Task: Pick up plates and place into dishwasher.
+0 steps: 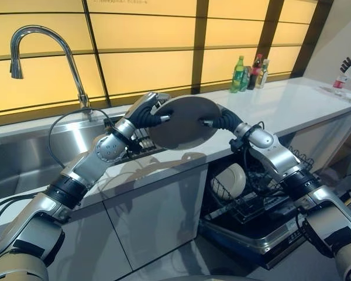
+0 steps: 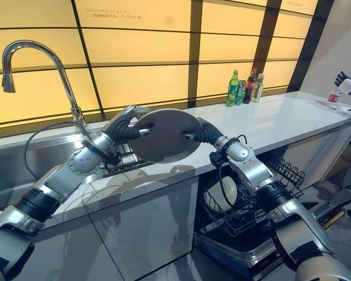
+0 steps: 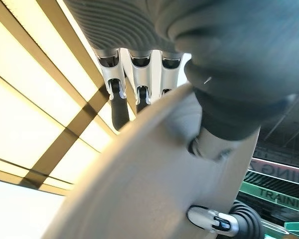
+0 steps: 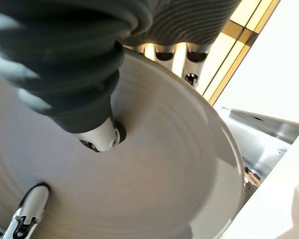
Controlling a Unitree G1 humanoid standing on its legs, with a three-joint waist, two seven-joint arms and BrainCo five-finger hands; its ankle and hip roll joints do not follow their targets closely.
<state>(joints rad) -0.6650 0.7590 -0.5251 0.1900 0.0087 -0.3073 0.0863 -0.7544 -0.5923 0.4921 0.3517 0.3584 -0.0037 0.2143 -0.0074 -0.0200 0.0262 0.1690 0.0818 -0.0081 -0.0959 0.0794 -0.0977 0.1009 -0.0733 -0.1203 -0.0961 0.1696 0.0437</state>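
- Above the white counter (image 1: 292,108), a grey plate (image 1: 184,122) is held between both hands, lifted clear of the surface.
- The plate's left edge is pinched by the left hand (image 1: 154,112), fingers curled behind the rim and thumb pressed on the face, as seen in the left wrist view.
- The right edge is pinched likewise by the right hand (image 1: 217,121), its thumb (image 4: 100,137) lying on the plate's face and its fingers hooked over the rim.
- The plate is held nearly upright on edge, its broad face turned toward the robot.
- Below the counter, an open dishwasher (image 1: 251,231) is seen, with a white plate (image 1: 229,180) standing on edge in its wire rack (image 1: 263,202).
- Left of the plate, a steel sink (image 1: 23,158) with a curved tap (image 1: 44,50) is set into the counter.
- Bottles (image 1: 250,73) are grouped at the counter's far edge.
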